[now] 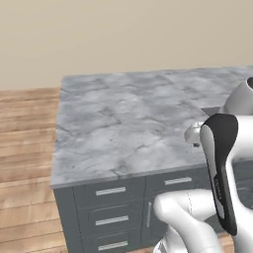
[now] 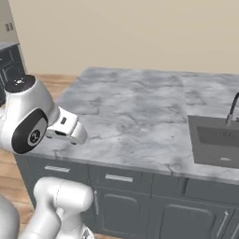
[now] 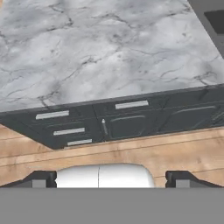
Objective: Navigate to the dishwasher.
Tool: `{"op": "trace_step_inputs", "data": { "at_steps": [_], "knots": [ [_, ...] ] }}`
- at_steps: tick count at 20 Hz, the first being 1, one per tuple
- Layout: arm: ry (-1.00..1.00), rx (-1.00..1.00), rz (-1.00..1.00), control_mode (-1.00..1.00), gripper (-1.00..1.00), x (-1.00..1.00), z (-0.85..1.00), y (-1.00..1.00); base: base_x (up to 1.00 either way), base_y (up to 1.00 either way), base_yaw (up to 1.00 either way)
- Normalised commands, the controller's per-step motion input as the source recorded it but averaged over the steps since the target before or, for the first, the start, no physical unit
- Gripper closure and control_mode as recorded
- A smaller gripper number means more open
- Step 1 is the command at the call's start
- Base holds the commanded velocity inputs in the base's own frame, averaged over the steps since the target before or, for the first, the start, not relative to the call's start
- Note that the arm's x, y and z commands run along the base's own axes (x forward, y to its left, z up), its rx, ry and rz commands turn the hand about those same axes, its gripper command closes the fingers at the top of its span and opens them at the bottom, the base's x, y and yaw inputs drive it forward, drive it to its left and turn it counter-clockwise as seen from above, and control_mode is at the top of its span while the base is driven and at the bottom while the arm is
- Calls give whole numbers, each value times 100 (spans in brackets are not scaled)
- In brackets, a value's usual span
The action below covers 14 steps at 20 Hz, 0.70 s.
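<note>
1. The base stood facing a marble-topped island counter (image 1: pixel 123 128), with a stack of dark slate drawers (image 1: pixel 109 217) at its left end and framed cabinet doors (image 2: pixel 184 219) further right.
2. A sink (image 2: pixel 214 140) with a dark faucet (image 2: pixel 232 109) was set into the counter's right side.
3. No plain light-grey panel with a long bar handle appeared on this face of the island, so where the dishwasher stood could not be told from here (every front in view was dark slate).
4. The gripper (image 3: pixel 111 179) hung in the hand view with its two dark fingertips (image 3: pixel 41 179) well apart, holding nothing, over the wooden floor (image 3: pixel 131 153) in front of the cabinets.
5. The task looked to be at an early or middle stage, with the goal not yet faced.
6. Risk, as a judgement: the arm sat folded close to the counter edge, so a turn of the base could swing the elbow or hand into the worktop or drawer fronts.
7. A second risk: stopping at a slate cabinet door by mistake.
</note>
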Motion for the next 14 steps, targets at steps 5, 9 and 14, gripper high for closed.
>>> {"op": "trace_step_inputs", "data": {
  "at_steps": [5, 9, 14],
  "knots": [
    [0, 0, 0, 100, -100, 0, 0, 0, -90, -100, -1],
    [0, 0, 0, 100, -100, 0, 0, 0, -26, -100, -7],
    [0, 0, 0, 100, -100, 0, 0, 0, 3, -100, -10]
  ]
}}
